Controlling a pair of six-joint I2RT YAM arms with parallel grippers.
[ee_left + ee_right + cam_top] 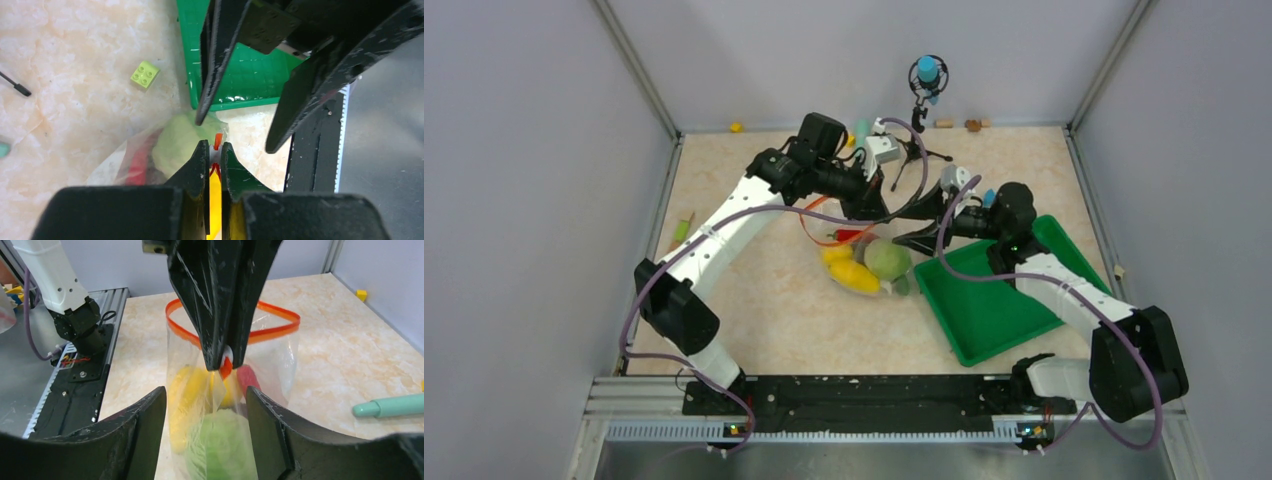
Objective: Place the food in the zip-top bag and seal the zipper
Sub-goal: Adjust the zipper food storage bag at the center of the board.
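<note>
A small stretch of table (764, 300) lies between its left edge and the left arm (724, 230). In the middle, the left gripper (224, 360) has its fingers pressed tight on the zipper (280, 315), right at the small white slider (227, 352). The zip-top bag (280, 360) hangs from that pinch, with its mouth open in a wide ring. The food sits low inside: yellow pieces (854, 273), a green leafy ball (887, 258) and a red chili (848, 236). The right gripper (204, 395) is spread wide, with one finger on each side of the bag's near edge. I cannot tell if it touches. Just right of the bag is the green tray (984, 310), and its far corner is near the table's right edge.
</note>
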